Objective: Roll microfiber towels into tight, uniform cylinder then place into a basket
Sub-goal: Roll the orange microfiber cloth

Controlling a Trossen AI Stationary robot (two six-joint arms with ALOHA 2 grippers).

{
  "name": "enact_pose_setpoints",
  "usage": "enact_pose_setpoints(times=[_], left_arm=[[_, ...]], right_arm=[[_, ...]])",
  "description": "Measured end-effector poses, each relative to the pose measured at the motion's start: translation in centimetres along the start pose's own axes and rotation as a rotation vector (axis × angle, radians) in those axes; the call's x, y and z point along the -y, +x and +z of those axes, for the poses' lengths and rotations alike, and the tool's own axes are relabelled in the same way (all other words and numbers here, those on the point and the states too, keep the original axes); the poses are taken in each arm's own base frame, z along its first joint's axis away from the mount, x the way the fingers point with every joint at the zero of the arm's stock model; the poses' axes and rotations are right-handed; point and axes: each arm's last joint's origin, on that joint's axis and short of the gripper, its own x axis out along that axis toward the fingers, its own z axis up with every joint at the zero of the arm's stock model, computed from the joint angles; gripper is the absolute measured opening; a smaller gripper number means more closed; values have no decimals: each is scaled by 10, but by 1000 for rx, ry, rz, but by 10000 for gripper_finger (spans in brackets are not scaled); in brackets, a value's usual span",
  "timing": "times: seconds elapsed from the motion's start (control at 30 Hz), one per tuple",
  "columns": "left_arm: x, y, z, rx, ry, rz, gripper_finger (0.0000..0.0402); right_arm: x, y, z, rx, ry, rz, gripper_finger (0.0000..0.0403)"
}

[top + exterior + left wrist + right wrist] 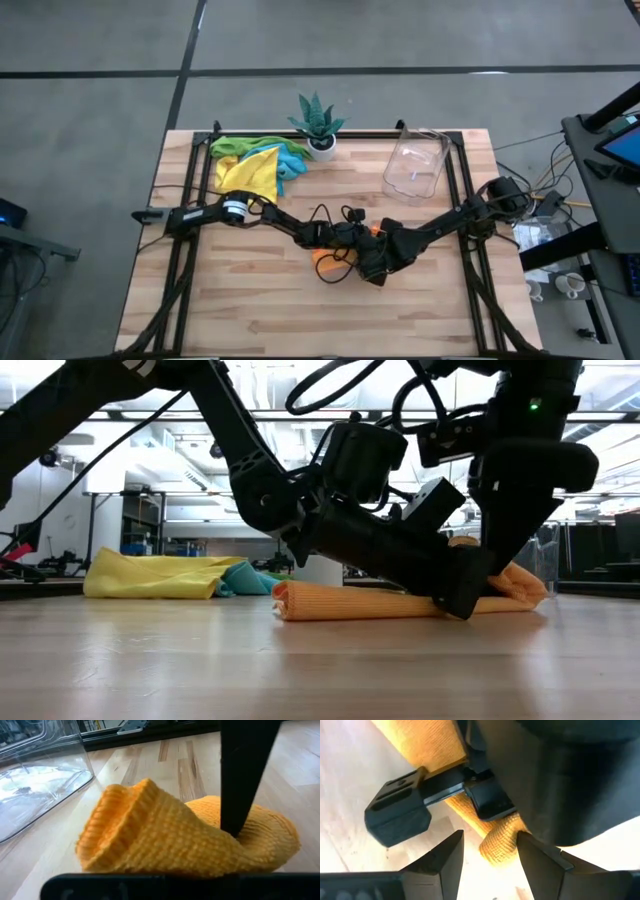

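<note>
Towels are what this job turns on, and only one is in work: the orange towel (pixel 400 600) lies on the table (pixel 250 310) as a long, loosely wound roll, directly under both of my grippers near the middle of the boards. My left gripper (pixel 362 240) is shut, its fingers pressed together over the roll; in the low view its dark fingers slant down across the cloth to the wood. My right gripper (pixel 487 852) hangs just above one end of the roll with its fingers (pixel 445 855) spread apart and nothing between them but the roll's tip below, so I judge it holds nothing at this moment. The roll looks uneven to me, one end flared open like a mouth in my left wrist view, so I would not call it a tight cylinder yet. The basket (pixel 415 165) sits beyond my right gripper, well apart from the roll, and I see no towel in it. The other towels (pixel 255 165), yellow, green and light blue, lie heaped beyond my left arm, beside the potted plant (pixel 320 125). By my reckoning the task is early: one roll partly formed, none placed, several cloths untouched.
</note>
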Motion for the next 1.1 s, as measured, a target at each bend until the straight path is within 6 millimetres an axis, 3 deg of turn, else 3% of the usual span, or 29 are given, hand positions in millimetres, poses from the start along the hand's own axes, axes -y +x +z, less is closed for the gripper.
enact_pose_setpoints(times=[0.57, 0.73, 0.93, 1.1], left_arm=[[-1, 0, -1, -5, 4, 1, 0], [-1, 0, -1, -8, 5, 1, 0], [-1, 0, -2, -9, 6, -1, 0], [-1, 0, -2, -8, 6, -1, 0]], right_arm=[[3, -24, -3, 72, -64, 41, 171], [13, -35, -18, 81, -94, -44, 171], [44, -36, -50, 79, 91, -105, 163], [74, -31, -78, 102, 389, -110, 152]])
